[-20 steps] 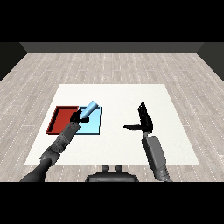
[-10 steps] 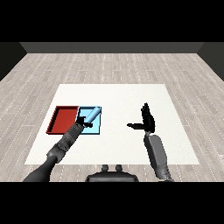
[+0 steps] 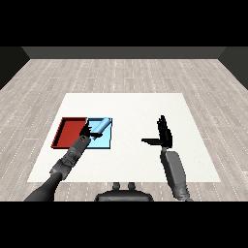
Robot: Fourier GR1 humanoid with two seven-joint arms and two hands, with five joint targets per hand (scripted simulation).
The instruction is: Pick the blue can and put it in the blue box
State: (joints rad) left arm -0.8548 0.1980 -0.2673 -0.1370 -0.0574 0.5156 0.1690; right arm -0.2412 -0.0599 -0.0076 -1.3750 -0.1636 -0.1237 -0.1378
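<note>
Grey wood-plank floor all round, with the flat white table mid-frame. Left of centre, the shallow red tray sits right against the shallow light blue tray. The black left hand has let go of the pale blue cylindrical can, lying slantwise in the blue tray, resting on it. The black right hand, right of centre, has straight fingers, thumb out, holding nothing.

Left hand has released blue can in light blue tray.
</note>
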